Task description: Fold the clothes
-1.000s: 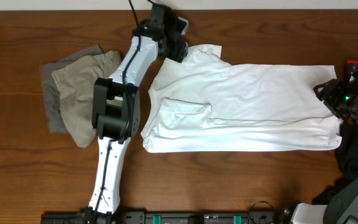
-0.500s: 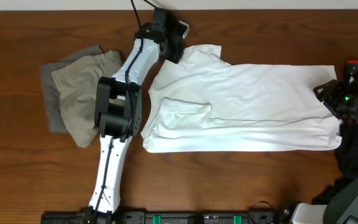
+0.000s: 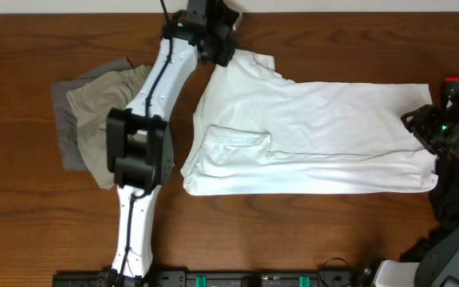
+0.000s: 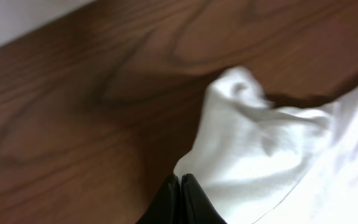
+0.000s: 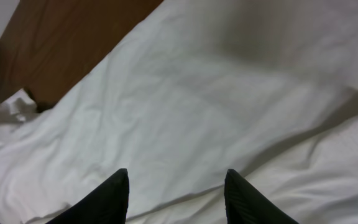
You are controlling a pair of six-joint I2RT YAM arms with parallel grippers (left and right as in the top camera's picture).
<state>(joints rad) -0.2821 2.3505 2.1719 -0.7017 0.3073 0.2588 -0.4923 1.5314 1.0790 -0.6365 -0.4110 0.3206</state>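
The T-shirt [image 3: 325,135] lies spread flat across the middle and right of the table [image 3: 309,231], its long side running left to right, with one sleeve pointing toward the far edge. The left gripper [image 3: 221,54] sits at that sleeve, close to the far edge. Its fingers [image 4: 174,200] are pressed together, pinching the rim of the white cloth.

Compared with a second ago, the left arm has swung further toward the far edge and its elbow has shifted left. The sleeve has gone with the gripper, drawn a little leftward and toward the far edge. The rest of the T-shirt lies as it did.

The right gripper [image 5: 176,198] has not moved. It rests over the T-shirt's right end, near the right edge, with its jaws apart above the cloth.

The shorts [image 3: 94,112] lie bunched near the left edge, on top of a grey piece [image 3: 64,135], just as before. A black garment [image 3: 450,199] sits at the right edge.
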